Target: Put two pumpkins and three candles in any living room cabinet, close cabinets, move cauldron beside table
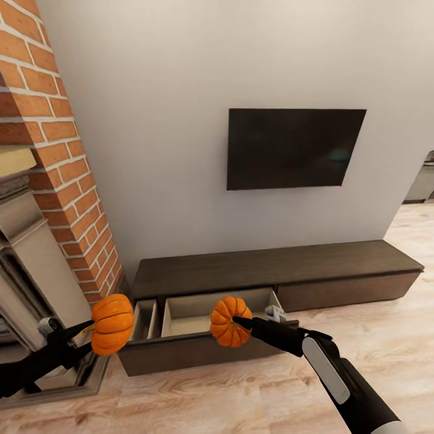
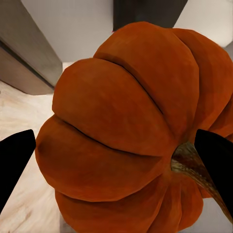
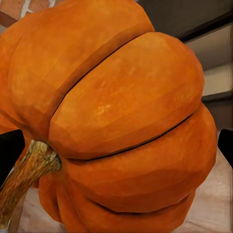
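I hold two orange ribbed pumpkins in the air, one per hand. My left gripper point(image 1: 90, 330) is shut on one pumpkin point(image 1: 113, 323) at the lower left, just left of the open drawer; up close that pumpkin point(image 2: 131, 136) sits between the black fingertips point(image 2: 14, 165). My right gripper point(image 1: 238, 322) is shut on the other pumpkin point(image 1: 228, 321), hanging over the front of the open drawer; in the right wrist view this pumpkin point(image 3: 121, 121) shows its brown stem. The long dark-brown cabinet point(image 1: 271, 265) stands under the wall, its left drawer point(image 1: 199, 313) pulled out, pale inside. Candles and cauldron are out of view.
A brick fireplace column point(image 1: 66, 181) with a pale mantel rises at the left, close to my left arm. A black television point(image 1: 292, 147) hangs on the white wall above the cabinet. Light wood floor point(image 1: 374, 325) stretches to the right.
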